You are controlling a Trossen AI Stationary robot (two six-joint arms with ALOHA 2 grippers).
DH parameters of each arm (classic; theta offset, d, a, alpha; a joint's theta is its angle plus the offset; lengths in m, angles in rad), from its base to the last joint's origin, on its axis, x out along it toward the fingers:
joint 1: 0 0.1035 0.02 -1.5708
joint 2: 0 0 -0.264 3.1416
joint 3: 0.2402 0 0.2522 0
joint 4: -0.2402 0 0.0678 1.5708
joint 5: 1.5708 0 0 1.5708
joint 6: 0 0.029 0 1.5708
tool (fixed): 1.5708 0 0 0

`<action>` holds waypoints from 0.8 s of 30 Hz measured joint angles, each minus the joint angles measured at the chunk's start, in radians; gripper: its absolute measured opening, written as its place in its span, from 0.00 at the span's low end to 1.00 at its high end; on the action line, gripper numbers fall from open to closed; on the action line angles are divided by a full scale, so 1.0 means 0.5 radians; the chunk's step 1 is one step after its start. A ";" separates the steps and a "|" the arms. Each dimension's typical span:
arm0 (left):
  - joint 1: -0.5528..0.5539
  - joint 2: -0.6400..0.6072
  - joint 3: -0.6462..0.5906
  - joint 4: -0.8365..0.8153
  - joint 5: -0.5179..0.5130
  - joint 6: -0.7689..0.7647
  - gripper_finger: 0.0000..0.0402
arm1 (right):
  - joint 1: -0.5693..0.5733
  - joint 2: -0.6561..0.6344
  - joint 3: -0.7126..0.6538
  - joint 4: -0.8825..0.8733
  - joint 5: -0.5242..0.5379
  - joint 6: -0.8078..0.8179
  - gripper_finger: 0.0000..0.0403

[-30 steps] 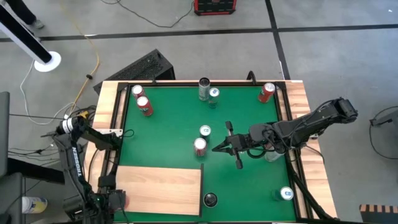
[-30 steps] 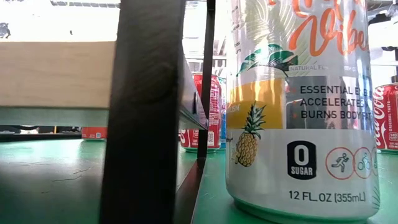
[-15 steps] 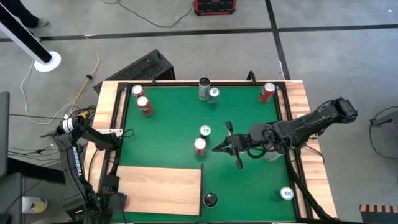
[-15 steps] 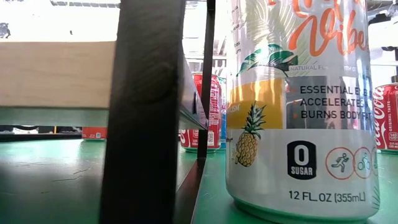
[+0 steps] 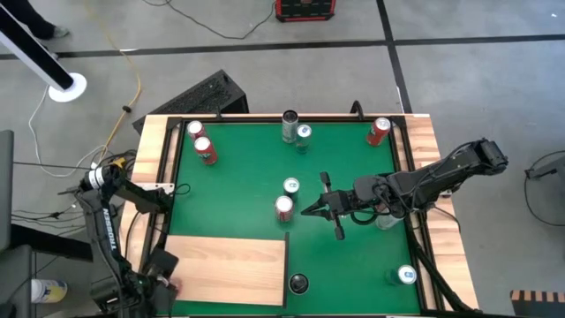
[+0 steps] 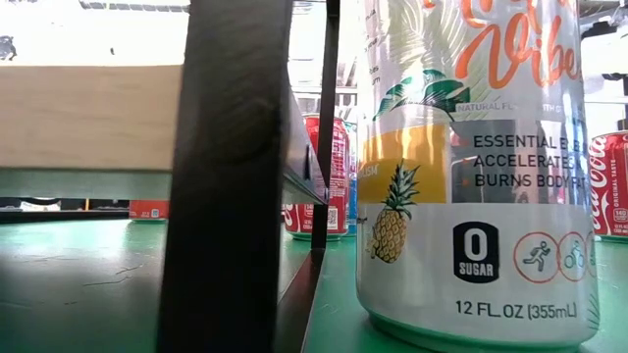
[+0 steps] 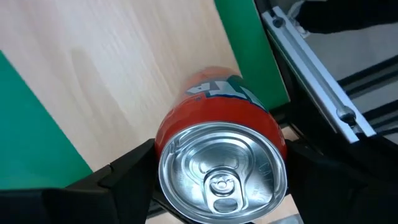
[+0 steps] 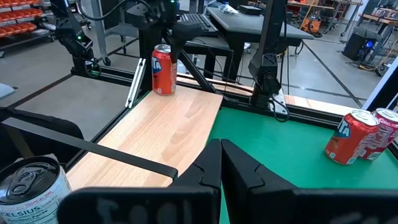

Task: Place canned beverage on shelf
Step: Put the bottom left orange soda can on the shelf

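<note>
A red can (image 7: pixel 214 118) stands upright at the left end of the pale wooden shelf (image 5: pixel 229 269), close to the shelf's near edge. The right wrist view also shows this can (image 8: pixel 163 70). My left gripper (image 5: pixel 166 272) points straight down over it, one finger on either side, shut on the can. The shelf is a board raised on dark posts (image 6: pixel 235 176). My right gripper (image 5: pixel 309 210) hangs shut and level over the middle of the green mat (image 5: pixel 238 185), touching nothing. My left gripper pinches the red can between its two fingers, one on each side of the can's wall just below the top rim (image 7: pixel 159 147). The fingers come from above, pointing down. The can stays upright with its base (image 8: pixel 163 91) on the shelf.
Two red cans (image 5: pixel 201 141) stand at the far left. Two more cans (image 5: pixel 296 131) stand at the far middle and one red can (image 5: pixel 378 131) at the far right. Two cans (image 5: pixel 287 196) sit beside my right gripper. A white pineapple can (image 5: pixel 298 283) stands right of the shelf, and another can (image 5: pixel 406 276) at the near right.
My left gripper has rolled about its own downward line above the shelf's left end, staying in the same place. The right arm and the cans on the mat have kept still.
</note>
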 joint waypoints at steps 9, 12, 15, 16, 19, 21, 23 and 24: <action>0.031 0.000 0.001 0.028 0.007 0.235 0.73 | 0.000 0.000 0.000 0.000 0.000 0.014 0.08; 0.034 0.000 0.001 0.027 0.004 0.205 0.76 | 0.000 0.000 0.000 0.000 0.000 0.013 0.07; 0.035 0.000 0.001 0.026 -0.002 0.167 0.80 | 0.000 0.000 0.000 0.000 0.000 0.013 0.07; 0.035 0.000 0.000 0.026 -0.002 0.166 0.81 | 0.000 0.000 0.000 0.000 0.000 0.013 0.07; 0.035 0.001 0.000 0.026 0.009 0.159 0.83 | 0.000 0.000 0.000 0.000 0.000 0.014 0.07; 0.036 0.001 0.000 0.025 0.030 0.175 0.84 | 0.000 0.000 0.000 0.000 0.000 0.014 0.07; 0.037 0.001 0.000 0.024 0.036 0.190 0.84 | 0.000 0.000 0.000 0.000 0.000 0.014 0.07; 0.037 0.001 0.000 0.024 0.035 0.190 0.84 | 0.000 0.000 0.000 0.000 0.000 0.014 0.07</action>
